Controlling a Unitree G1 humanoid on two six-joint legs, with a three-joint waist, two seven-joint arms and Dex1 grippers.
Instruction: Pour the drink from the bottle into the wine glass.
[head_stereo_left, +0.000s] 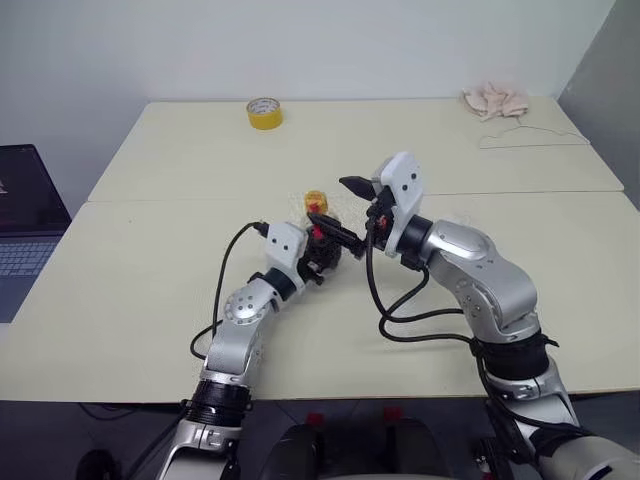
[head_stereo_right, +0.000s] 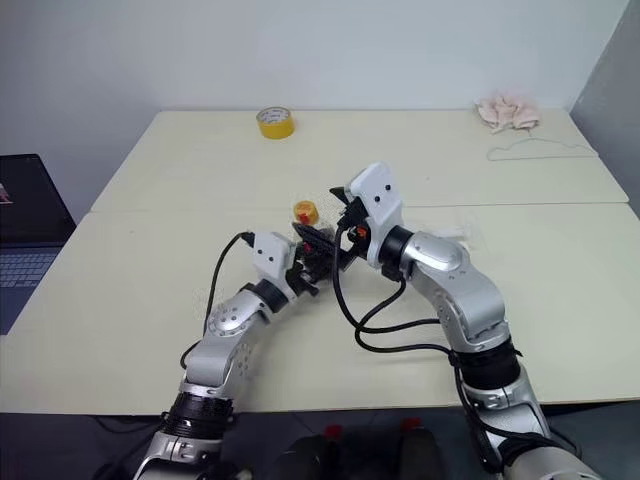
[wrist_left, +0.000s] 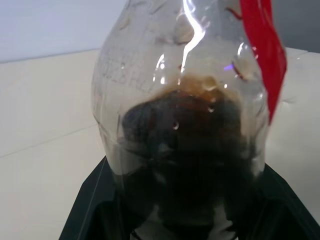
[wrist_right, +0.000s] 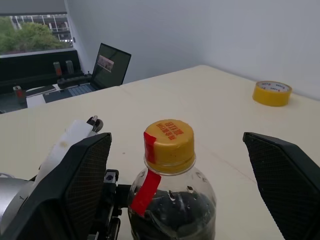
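The bottle (wrist_right: 172, 200) is held upright above the middle of the cream table (head_stereo_left: 150, 300), clasped around its lower body by the 2 black fingers of the left gripper (head_stereo_left: 322, 250). Its yellow cap (wrist_right: 169, 145) is screwed on, and a red label strip (wrist_left: 260, 55) runs down from the cap along 1 side. The dark brown drink (wrist_left: 190, 150) fills the lower part of the bottle, with the clear upper part left unfilled.

The right gripper (wrist_right: 177, 190) is placed at the level of the cap, with its 2 fingers (wrist_right: 85, 185) spread wide and standing on either side of the bottle's neck, apart from it; nothing is gripped by them.

A yellow tape roll (head_stereo_left: 264, 113) is seen flat at the far edge of the table, well apart from the bottle. A crumpled pale cloth (head_stereo_left: 496, 100) and a thin wire hanger (head_stereo_left: 530, 138) lie at the far right corner. An open laptop (head_stereo_left: 25, 215) is set beside the table's left edge.
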